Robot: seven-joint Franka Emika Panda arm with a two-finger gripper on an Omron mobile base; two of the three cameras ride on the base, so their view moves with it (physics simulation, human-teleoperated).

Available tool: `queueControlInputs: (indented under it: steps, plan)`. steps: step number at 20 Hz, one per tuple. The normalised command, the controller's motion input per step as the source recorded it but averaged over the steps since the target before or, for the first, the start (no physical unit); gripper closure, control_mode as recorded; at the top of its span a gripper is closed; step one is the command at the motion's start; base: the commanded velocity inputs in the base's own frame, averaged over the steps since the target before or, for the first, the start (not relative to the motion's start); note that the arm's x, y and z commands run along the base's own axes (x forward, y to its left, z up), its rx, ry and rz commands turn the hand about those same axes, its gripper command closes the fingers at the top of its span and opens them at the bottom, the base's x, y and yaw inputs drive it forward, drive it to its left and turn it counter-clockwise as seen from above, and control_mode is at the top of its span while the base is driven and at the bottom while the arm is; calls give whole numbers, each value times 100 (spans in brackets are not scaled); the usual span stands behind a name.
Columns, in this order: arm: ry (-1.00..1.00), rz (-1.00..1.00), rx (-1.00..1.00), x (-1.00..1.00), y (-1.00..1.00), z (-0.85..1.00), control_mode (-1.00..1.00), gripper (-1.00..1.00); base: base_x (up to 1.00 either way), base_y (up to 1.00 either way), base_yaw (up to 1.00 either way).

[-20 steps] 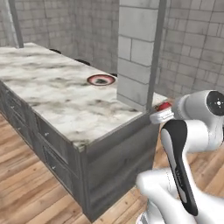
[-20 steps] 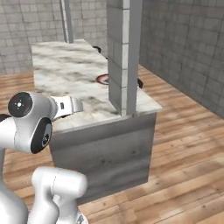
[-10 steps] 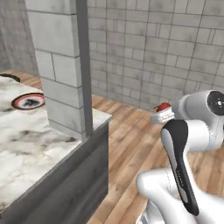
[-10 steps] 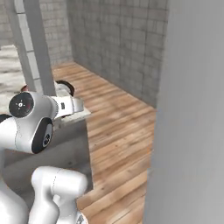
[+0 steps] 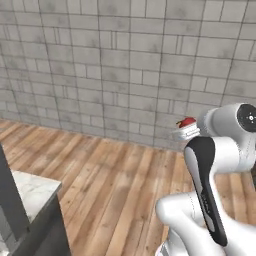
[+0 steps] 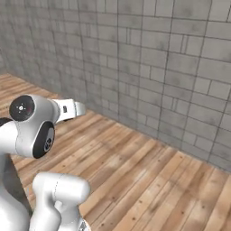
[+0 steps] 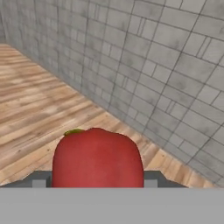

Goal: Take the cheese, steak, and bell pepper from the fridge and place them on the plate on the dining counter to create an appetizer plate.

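We see the bell pepper (image 7: pixel 97 157) held between the gripper (image 7: pixel 97 181) fingers, which are closed on its sides; in the hand view its red body sits between the two dark tips, a bit of green stem at its upper left. In the left base view the pepper (image 5: pixel 187 122) shows red at the arm's end, in front of the grey brick wall (image 5: pixel 125 65). A corner of the dining counter (image 5: pixel 31 192) lies well left of the pepper, above the wooden floor (image 5: pixel 115 185).
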Motion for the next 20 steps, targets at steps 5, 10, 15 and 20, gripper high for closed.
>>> queueControlInputs:
  steps: [5,10,15,20]
  plan:
    - [0,0,0,0,0,0,100,100,98,-38,19]
    - [0,0,0,0,0,0,100,100,98,-16,64]
    - [0,0,0,0,0,0,100,100,78,-6,83]
    - [0,0,0,0,0,0,100,100,77,-1,84]
